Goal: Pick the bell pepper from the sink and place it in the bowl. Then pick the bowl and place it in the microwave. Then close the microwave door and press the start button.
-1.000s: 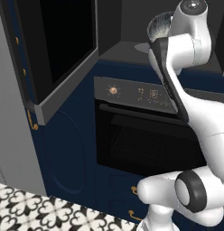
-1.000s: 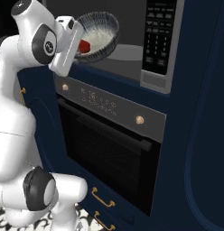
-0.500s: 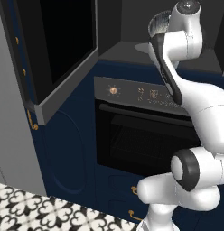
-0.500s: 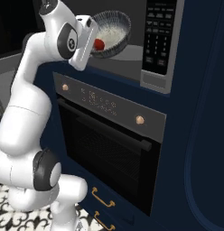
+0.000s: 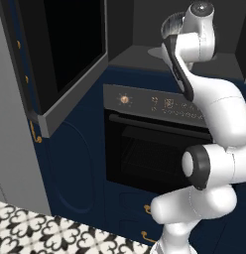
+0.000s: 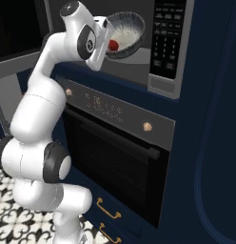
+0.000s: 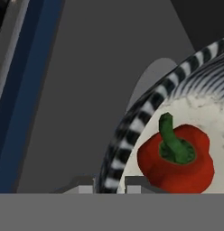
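The bowl (image 6: 128, 29) is dark grey and ribbed, and hangs tilted in the mouth of the microwave (image 6: 139, 66). My gripper (image 6: 109, 34) is shut on its near rim. The red bell pepper (image 6: 113, 45) lies inside the bowl by the gripper. In the hand view my gripper (image 7: 109, 182) pinches the striped rim of the bowl (image 7: 136, 119), with the bell pepper (image 7: 177, 155) just right of it and the round turntable (image 7: 150, 76) below. In the left base view the bowl (image 5: 169, 25) peeks past the hand. The microwave door (image 5: 70, 54) stands swung open to the left.
The microwave's keypad (image 6: 165, 43) sits right of the cavity. Below it is a black oven (image 6: 115, 152) with gold knobs and a bar handle. A dark blue cabinet wall (image 6: 210, 143) rises at the right. Patterned floor tiles (image 5: 45, 233) lie below.
The arm has stretched forward and carried the bowl with the pepper from in front of the opening further into the microwave cavity. The grip on the rim is unchanged.
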Robot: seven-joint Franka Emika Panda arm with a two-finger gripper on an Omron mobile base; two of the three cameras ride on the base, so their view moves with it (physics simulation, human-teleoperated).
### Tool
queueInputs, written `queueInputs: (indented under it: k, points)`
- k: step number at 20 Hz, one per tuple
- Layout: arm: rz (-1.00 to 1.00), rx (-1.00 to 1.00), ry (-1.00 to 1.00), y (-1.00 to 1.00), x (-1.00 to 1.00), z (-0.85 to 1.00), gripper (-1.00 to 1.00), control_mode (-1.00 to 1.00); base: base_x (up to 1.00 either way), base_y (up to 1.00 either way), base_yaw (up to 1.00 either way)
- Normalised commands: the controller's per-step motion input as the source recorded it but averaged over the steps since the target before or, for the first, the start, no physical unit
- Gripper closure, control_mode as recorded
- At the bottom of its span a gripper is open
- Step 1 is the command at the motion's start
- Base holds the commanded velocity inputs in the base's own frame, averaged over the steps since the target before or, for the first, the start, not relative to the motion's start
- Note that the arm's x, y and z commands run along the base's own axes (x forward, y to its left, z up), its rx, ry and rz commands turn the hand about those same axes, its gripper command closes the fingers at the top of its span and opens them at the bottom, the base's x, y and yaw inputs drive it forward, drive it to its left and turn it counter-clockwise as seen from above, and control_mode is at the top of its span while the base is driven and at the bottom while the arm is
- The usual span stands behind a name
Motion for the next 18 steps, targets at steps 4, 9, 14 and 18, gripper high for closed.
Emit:
queueInputs:
  k: [4, 9, 14, 18]
  points:
    - [0.06, 0.00, 0.00, -0.14, 0.51, -0.21, 1.00, -1.00, 0.00, 0.00, 0.00]
    - [0.04, 0.00, 0.00, -0.07, 0.53, -0.29, 1.00, -1.00, 0.00, 0.00, 0.00]
    - [0.02, 0.00, 0.01, -0.02, 0.44, -0.23, -1.00, -1.00, 0.00, 0.00, 0.00]
    - [0.00, 0.00, -0.11, 0.00, 0.05, -0.05, -1.00, -1.00, 0.00, 0.00, 0.00]
